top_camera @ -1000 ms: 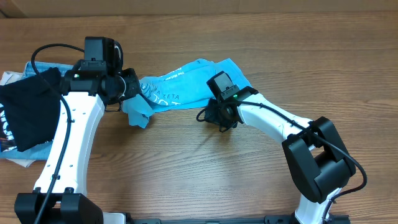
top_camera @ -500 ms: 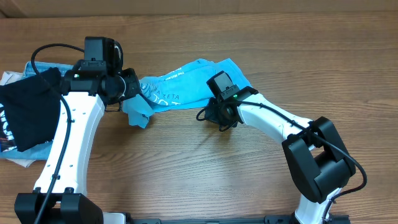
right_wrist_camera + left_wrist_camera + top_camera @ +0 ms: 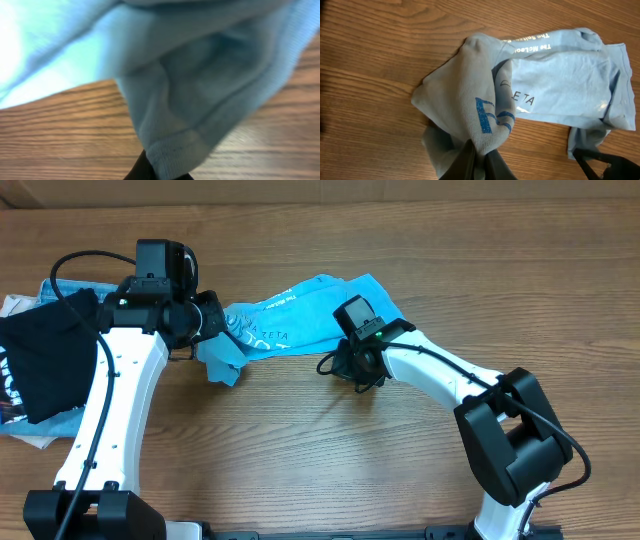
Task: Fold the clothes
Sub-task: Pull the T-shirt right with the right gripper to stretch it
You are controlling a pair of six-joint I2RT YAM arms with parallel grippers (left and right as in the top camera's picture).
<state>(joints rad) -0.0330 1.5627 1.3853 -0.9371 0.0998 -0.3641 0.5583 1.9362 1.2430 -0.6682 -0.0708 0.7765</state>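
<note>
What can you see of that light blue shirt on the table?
The T-shirt is light sky-blue knit cloth with white lettering and a blue print. It lies bunched into a crumpled strip on the wooden table. The left jaws pinch one end, the right jaws a hemmed edge at the other.

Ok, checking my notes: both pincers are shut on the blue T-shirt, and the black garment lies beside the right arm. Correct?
No: the black garment lies beside the left arm, as the overhead view shows. The left pincer and right pincer are shut on the blue T-shirt.

Matt knit cloth T-shirt (image 3: 560,85), smooth woodgrain table (image 3: 300,460)
</note>
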